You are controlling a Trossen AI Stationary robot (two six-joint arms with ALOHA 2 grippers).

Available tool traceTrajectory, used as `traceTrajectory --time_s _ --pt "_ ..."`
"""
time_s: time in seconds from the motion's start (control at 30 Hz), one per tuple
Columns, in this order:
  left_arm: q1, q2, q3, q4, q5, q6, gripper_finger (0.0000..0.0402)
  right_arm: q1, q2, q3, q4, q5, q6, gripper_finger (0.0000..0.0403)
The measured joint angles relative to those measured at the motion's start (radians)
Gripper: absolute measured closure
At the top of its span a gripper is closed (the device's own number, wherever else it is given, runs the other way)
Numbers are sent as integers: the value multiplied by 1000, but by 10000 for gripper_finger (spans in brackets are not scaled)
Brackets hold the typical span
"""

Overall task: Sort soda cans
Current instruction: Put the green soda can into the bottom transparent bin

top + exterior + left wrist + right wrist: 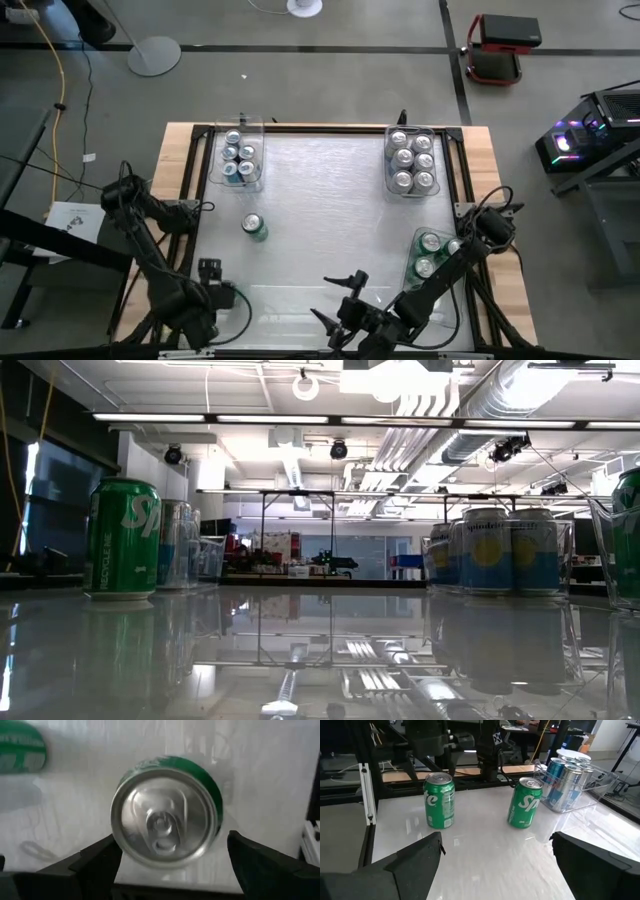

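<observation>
While the left claw point(169, 862) hangs over an upright green can point(165, 812), its jaws are spread wide, one on each side of the silver top and not touching it. Step in hand, as I read it: lining up a top-down grab of this can. The next move likely calls for a straight drop until the fingers flank the can's wall, then closing without tipping it.

A second green can point(254, 227) stands loose on the bench point(330, 200), near the first.

The right claw point(338, 298) waits at the bench's front edge, jaws spread and holding nothing.

The bin with green cans point(420, 236) sits at the right side, well apart from the left claw, so the carry is a long reach or a handover. The blue cans point(240, 155) and silver cans point(412, 160) sit in the far bins.
</observation>
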Motion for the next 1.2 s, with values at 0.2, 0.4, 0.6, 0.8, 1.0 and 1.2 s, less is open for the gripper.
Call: traceTrajectory --time_s 0.2,0.4,0.6,0.8,1.0,1.2 --pt "41 2 0 57 -27 80 66 4 0 0 -19 -1 39 38" --pt "62 2 0 113 -36 113 66 16 0 0 -23 -1 41 38" --pt "68 5 0 107 -46 130 66 24 0 0 -24 -1 40 38" --pt "105 5 1 110 -33 99 91 27 0 0 -24 0 37 38" --pt "146 3 3 110 -15 5 124 34 0 0 -26 8 33 38" --pt "199 7 52 163 -5 -19 126 100 0 0 -32 118 32 38"
